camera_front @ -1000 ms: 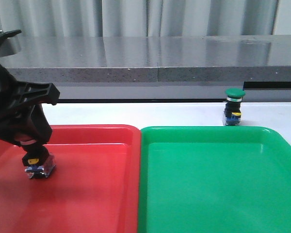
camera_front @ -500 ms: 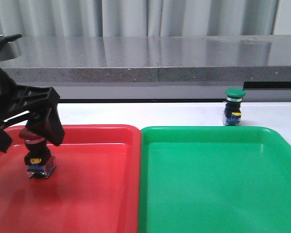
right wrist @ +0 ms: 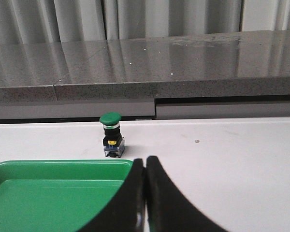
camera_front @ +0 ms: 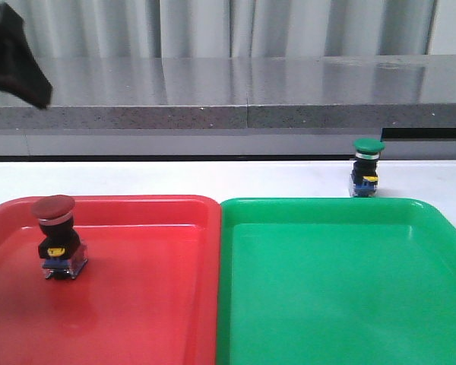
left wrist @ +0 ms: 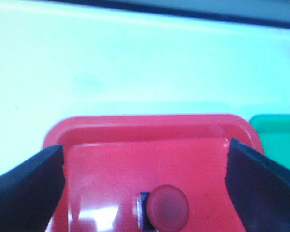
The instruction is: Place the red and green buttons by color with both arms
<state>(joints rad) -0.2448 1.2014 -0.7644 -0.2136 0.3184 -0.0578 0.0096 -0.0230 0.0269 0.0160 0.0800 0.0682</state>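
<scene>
The red button [camera_front: 57, 239] stands upright in the red tray [camera_front: 137, 304], near its far left. In the left wrist view my left gripper [left wrist: 145, 147] is open wide, empty, and high above the button's cap [left wrist: 169, 208]. Only one black finger [camera_front: 19, 65] shows at the top left of the front view. The green button [camera_front: 366, 167] stands on the white table just behind the green tray [camera_front: 334, 289]. My right gripper [right wrist: 145, 162] is shut and empty, by the far right corner of the green tray [right wrist: 48, 193], short of the green button [right wrist: 111, 135].
A grey stone ledge [camera_front: 243, 91] runs along the back of the table, with curtains behind it. The two trays lie side by side, touching, and fill the front of the table. White table [right wrist: 232, 159] lies to the right of the green tray.
My left gripper has opened, let go of the red button and risen up and to the left. The button stays standing in the red tray. The green button has not moved.
</scene>
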